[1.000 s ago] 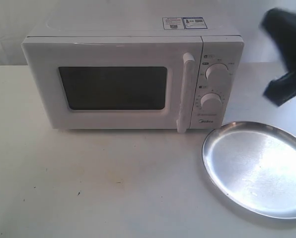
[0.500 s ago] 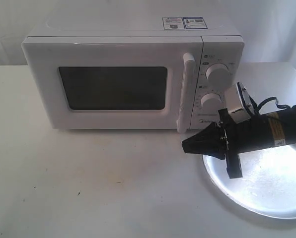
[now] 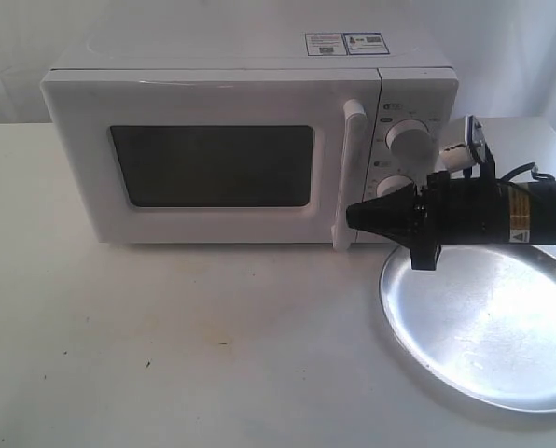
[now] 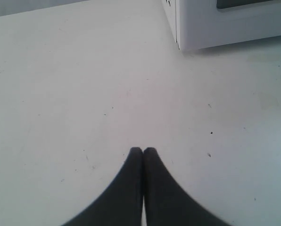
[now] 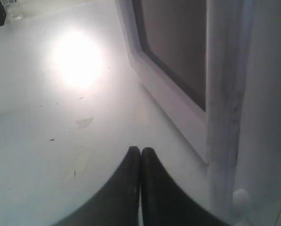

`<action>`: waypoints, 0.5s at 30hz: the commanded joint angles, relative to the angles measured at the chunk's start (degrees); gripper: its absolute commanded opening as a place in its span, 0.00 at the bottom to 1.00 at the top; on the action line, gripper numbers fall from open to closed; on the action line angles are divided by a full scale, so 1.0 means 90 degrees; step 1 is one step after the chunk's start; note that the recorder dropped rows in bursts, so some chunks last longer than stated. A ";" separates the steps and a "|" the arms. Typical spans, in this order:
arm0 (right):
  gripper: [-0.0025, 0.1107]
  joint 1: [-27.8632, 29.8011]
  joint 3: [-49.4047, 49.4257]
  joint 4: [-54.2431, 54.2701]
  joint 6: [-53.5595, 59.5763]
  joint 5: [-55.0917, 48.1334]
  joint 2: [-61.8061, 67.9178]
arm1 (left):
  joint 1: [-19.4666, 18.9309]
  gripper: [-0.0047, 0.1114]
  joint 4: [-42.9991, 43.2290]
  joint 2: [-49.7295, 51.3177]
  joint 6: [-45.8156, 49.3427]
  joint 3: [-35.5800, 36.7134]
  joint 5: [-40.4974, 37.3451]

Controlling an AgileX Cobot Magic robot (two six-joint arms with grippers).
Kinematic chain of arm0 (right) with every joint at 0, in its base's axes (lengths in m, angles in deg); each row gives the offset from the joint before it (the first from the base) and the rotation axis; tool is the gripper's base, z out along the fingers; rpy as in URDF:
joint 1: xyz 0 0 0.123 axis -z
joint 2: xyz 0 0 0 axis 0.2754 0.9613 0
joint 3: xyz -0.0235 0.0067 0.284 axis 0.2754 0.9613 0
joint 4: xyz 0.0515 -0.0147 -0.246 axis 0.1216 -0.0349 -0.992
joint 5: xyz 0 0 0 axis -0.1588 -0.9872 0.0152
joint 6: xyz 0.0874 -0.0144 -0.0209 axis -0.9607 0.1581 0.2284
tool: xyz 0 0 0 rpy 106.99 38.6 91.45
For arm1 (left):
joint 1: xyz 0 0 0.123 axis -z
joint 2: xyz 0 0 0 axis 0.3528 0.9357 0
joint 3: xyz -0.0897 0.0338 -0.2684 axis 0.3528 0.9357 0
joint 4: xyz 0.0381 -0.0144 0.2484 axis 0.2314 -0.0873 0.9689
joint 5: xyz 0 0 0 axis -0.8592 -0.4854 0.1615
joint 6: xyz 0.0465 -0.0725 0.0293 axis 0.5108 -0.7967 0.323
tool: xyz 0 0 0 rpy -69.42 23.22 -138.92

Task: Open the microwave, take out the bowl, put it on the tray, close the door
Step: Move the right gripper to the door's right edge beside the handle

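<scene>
A single white microwave is seen on a pale table, its door shut and nothing made out behind the dark window. One round steel tray is laid on the table in front of the microwave's control-panel end, near it but apart. The right gripper is held level just in front of the microwave, jaws pressed together on nothing, its tip beside the lower part of the door's vertical bar handle; whether contact is made cannot be told. Of two dials, the upper is shown clear, the lower partly hidden by the arm. Two stickers are counted on the microwave's top. The left gripper is shown only in the left wrist view: closed, empty, over the table short of a lower corner of the microwave. Handle and window are seen close up in the right wrist view
</scene>
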 commanded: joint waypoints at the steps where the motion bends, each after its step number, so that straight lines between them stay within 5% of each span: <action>1: 0.02 0.0057 -0.0040 0.0725 0.0279 0.0099 -0.0045 | 0.0027 0.04 -0.0039 -0.0013 -0.0022 -0.0015 0.0007; 15: 0.02 0.0057 -0.0040 0.1065 0.0500 0.0099 -0.0045 | 0.0027 0.04 -0.0039 -0.0013 -0.0022 -0.0015 0.0007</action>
